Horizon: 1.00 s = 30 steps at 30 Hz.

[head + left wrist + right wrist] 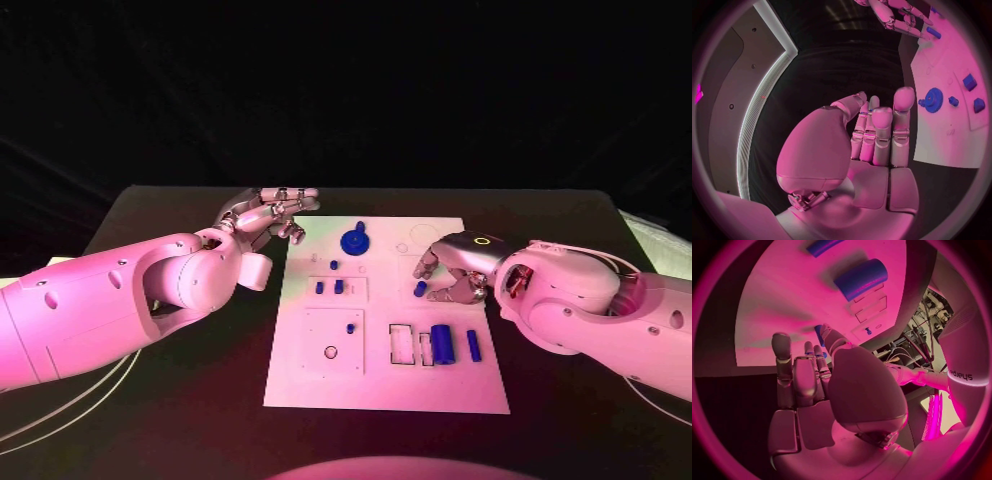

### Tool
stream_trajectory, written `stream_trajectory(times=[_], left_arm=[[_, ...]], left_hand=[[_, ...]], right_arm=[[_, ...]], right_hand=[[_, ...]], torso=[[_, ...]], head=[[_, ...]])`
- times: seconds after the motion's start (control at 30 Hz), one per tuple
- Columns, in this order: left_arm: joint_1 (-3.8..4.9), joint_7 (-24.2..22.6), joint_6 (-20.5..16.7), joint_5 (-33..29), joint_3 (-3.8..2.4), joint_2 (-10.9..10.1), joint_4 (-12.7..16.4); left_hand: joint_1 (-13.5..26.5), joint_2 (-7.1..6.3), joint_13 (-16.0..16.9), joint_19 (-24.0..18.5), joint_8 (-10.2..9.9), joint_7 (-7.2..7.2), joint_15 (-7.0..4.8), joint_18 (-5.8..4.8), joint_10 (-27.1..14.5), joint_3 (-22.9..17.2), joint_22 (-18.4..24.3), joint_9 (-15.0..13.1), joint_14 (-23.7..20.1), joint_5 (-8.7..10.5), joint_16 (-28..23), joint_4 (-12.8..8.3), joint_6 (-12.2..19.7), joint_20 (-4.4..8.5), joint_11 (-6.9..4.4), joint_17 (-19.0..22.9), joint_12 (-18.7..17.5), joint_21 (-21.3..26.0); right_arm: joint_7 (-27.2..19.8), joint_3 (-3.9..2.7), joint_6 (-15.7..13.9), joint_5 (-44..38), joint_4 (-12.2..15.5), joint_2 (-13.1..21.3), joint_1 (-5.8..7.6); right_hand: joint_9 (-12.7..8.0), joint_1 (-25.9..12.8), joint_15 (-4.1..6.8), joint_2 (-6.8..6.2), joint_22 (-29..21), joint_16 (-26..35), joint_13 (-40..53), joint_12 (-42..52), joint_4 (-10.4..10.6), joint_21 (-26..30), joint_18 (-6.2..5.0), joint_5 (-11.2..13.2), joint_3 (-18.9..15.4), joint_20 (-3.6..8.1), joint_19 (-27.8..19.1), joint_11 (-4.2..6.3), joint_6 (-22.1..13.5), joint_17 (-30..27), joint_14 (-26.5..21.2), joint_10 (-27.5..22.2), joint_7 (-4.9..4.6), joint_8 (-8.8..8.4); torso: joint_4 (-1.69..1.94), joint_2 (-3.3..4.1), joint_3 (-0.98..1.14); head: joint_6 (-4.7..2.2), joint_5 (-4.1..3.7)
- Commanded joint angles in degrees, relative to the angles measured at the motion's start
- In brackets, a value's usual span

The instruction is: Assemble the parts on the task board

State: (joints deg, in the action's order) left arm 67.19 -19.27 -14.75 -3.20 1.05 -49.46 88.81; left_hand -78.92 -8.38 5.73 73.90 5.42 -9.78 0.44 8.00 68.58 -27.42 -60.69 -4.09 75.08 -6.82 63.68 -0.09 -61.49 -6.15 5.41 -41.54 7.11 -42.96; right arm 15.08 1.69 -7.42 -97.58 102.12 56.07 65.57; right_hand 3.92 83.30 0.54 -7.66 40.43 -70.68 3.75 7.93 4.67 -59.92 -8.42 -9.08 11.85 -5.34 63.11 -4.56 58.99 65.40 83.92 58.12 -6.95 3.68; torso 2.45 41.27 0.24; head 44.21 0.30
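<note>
The white task board [387, 385] lies in the middle of the table. A blue gear [355, 241] sits near its far edge, with small blue pegs [329, 287] below it. A thick blue cylinder [441, 343] and a thinner blue bar [473, 345] lie at the near right. My right hand [456, 270] hovers low over the board's right side. Its thumb tip is near a small blue part [420, 289], seen again as the blue part [819, 331]; a grip is not clear. My left hand [268, 214] is off the board's far left corner, fingers straight, holding nothing.
The black table [173, 400] surrounds the board on all sides. The left wrist view has the gear [932, 100] and the board [942, 140] just beyond the left hand [876, 135]. The right wrist view has the cylinder [859, 279] ahead of the right hand [817, 385].
</note>
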Motion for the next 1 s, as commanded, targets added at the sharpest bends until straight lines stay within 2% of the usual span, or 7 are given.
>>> stream_trajectory(times=[0.03, 0.2, 0.43, 0.67, 0.77, 1.0], left_arm=[[-0.01, -0.17, 1.12, -0.22, -0.04, 0.07, 0.06], [-0.02, -0.11, 1.16, -0.22, -0.04, 0.1, 0.03], [-0.02, -0.02, 1.17, -0.22, -0.04, 0.06, -0.03], [-0.02, 0.12, 1.24, -0.22, -0.04, 0.02, -0.02], [-0.02, 0.17, 1.24, -0.22, -0.04, 0.02, -0.05], [-0.04, 0.22, 1.28, -0.22, -0.04, 0.04, -0.15]], left_hand=[[0.26, 0.24, 0.09, -0.46, 0.11, -0.02, 0.06, 0.97, -0.49, 0.34, 0.07, 0.08, -0.4, 0.07, -0.21, 0.03, 0.55, -0.05, -0.02, 0.06, 0.34, 0.38], [0.26, 0.24, 0.09, -0.46, 0.11, -0.02, 0.06, 0.97, -0.49, 0.34, 0.07, 0.08, -0.4, 0.07, -0.21, 0.03, 0.55, -0.05, -0.02, 0.06, 0.34, 0.38], [0.26, 0.24, 0.09, -0.46, 0.11, -0.02, 0.06, 0.97, -0.49, 0.34, 0.07, 0.08, -0.4, 0.07, -0.21, 0.03, 0.55, -0.05, -0.02, 0.06, 0.34, 0.38], [0.26, 0.24, 0.09, -0.46, 0.11, -0.02, 0.06, 0.97, -0.49, 0.34, 0.07, 0.08, -0.4, 0.07, -0.21, 0.03, 0.55, -0.05, -0.02, 0.06, 0.34, 0.38], [0.19, 0.33, 0.11, -0.48, 0.15, -0.03, 0.06, 0.99, -0.54, 0.44, 0.17, 0.08, -0.4, 0.09, -0.14, -0.02, 0.57, -0.05, -0.01, 0.02, 0.42, 0.53], [0.19, 0.33, 0.11, -0.48, 0.15, -0.03, 0.06, 0.99, -0.54, 0.44, 0.17, 0.08, -0.4, 0.09, -0.14, -0.02, 0.57, -0.05, -0.01, 0.02, 0.42, 0.53]], right_arm=[[-0.1, 0.04, 1.83, -0.73, -0.39, -0.71, -0.33], [-0.6, 0.06, 1.06, -0.55, -0.82, -1.61, -0.61], [-0.79, 0.06, 0.65, -0.5, -0.98, -1.98, -0.7], [-0.46, 0.06, -0.41, -1.08, -1.01, -1.97, -0.73], [-0.23, 0.06, -0.98, -1.51, -1.01, -1.92, -0.73], [-0.52, 0.05, -3.21, -2.24, -0.47, -1.66, -0.73]], right_hand=[[0.12, 0.58, -0.17, 0.77, 0.43, 0.32, -0.01, 0.52, 0.22, -0.28, -0.8, 0.16, 0.53, -0.04, 0.74, 0.01, 0.88, -0.03, 1.6, 0.97, -0.14, 0.31], [0.22, 1.21, -0.3, 2.09, 1.18, 0.03, -0.16, 0.93, 0.53, -0.83, -0.65, 1.06, 2.24, -0.13, 1.42, -0.01, 2.21, 0.34, 1.74, 2.45, -0.21, 0.51], [0.44, 1.65, -0.2, 2.85, 3.32, -1.33, -0.14, 1.38, 0.83, -2.32, -0.3, 1.89, 4.65, -0.22, 2.72, 0.21, 4.45, 1.87, 2.15, 5.05, -0.18, 0.98], [1.2, 2.55, 0.65, 3.75, 6.43, -3.14, 0.28, 2.55, 0.29, -4.57, 0.16, 3.92, 7.49, 0.25, 4.42, 1.3, 8.36, 3.79, 2.62, 10.38, 0.29, 2.51], [1.29, 2.89, 0.78, 3.86, 6.93, -3.35, 0.27, 2.31, -0.17, -4.97, 0.25, 4.81, 8.46, 0.47, 4.61, 1.43, 8.68, 3.98, 2.63, 11.05, 0.26, 2.57], [1.37, 3.58, 0.83, 3.7, 7.89, -3.81, 0.32, 1.86, -1.33, -5.74, 0.4, 5.01, 10.2, 0.64, 4.91, 1.43, 8.84, 4.44, 2.67, 11.99, -0.04, 2.46]], torso=[[-0.03, 0.02, -0.01], [0.05, -0.02, -0.03], [-0.04, -0.03, -0.04], [-0.05, -0.03, -0.01], [0.02, -0.03, 0.0], [-0.01, -0.03, 0.0]], head=[[0.15, 0.06], [0.16, 0.0], [0.32, 0.09], [0.43, 0.02], [0.47, -0.03], [0.48, -0.04]])
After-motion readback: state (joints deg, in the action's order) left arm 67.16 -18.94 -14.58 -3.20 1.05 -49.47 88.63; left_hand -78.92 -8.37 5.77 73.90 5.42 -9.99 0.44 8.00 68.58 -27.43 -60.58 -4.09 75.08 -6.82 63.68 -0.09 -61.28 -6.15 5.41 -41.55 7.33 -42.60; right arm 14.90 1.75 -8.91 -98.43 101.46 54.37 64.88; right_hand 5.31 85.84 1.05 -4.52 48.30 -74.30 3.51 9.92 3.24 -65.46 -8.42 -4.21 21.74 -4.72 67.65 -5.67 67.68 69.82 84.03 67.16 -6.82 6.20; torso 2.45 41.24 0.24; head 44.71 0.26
